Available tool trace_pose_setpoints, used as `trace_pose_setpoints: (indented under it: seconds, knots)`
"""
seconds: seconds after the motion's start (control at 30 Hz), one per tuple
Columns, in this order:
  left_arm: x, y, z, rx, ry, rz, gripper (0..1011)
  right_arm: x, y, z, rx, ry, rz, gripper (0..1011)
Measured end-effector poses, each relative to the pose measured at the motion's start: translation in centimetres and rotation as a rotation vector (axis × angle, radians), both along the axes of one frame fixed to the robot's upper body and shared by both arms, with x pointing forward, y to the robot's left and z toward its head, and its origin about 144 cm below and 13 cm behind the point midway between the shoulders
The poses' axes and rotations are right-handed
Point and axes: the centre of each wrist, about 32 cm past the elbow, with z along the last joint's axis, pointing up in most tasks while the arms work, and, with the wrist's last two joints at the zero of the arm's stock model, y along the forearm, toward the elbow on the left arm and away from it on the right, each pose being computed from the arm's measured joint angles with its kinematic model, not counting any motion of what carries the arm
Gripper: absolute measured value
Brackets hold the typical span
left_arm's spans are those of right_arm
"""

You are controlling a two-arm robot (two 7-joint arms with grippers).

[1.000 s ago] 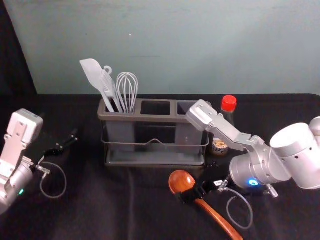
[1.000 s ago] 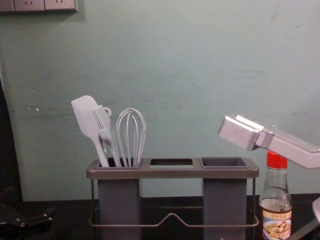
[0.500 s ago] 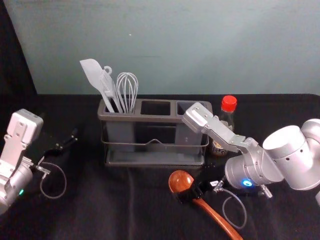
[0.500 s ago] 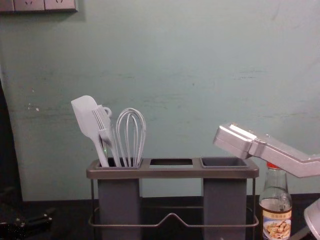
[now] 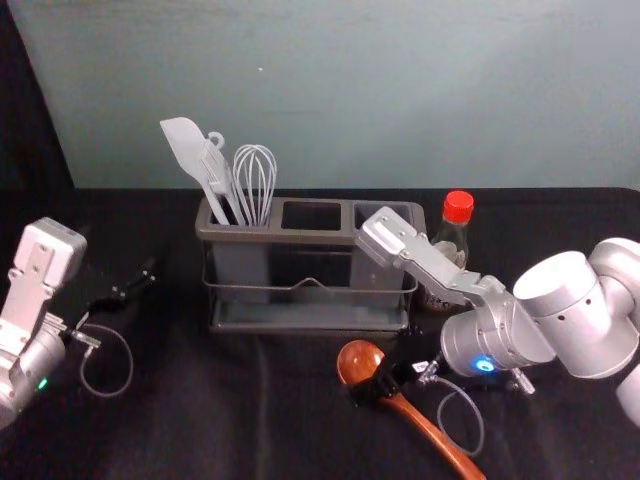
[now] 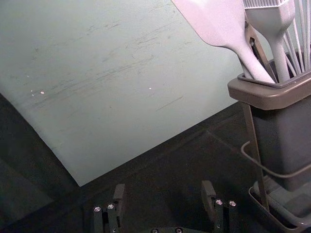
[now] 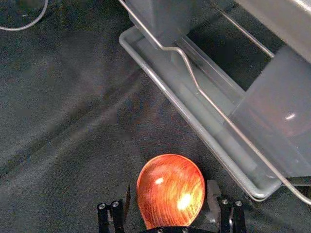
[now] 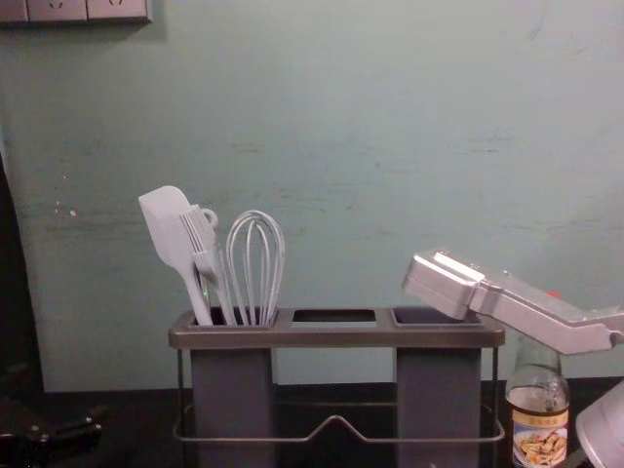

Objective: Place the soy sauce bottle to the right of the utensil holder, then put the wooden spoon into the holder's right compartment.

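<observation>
Reaching over the wooden spoon (image 5: 361,361), the right gripper (image 5: 372,389) sits low centre in the head view; the left gripper (image 5: 149,272) parks at left. Left wrist view: claw apart. Right wrist view: claw apart, spoon bowl between. Chest view: soy sauce bottle (image 8: 537,402), lower right.

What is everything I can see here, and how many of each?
utensil holder: one, grey-brown, mid-table
spatula: one, white, holder's left compartment
brush: one, white, same compartment
whisk: one, whitish, same compartment
bottle: one, clear with red cap, right of the holder
wooden spoon: one, red-brown, lying before the holder
table cover: one, black, under everything
wall: one, grey-green, behind
wall panel: one, pinkish, chest view's upper left
robot arms: two, silver, left and right
grippers: two, black; left open beyond the holder's left end, right open around the spoon
</observation>
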Motion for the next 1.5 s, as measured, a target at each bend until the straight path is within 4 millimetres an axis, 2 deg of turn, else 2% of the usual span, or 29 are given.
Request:
trace_pose_setpoints:
  seconds: [0.63,1.5]
  knots:
    - [0.00,0.00,0.00,0.000,0.000,0.000,1011,0.27,0.67,-0.07,-0.039,0.003,0.021,1002]
    - [0.00,0.00,0.00,0.000,0.000,0.000,1011,0.26,0.63,-0.26,-0.047,-0.002,0.029,1003]
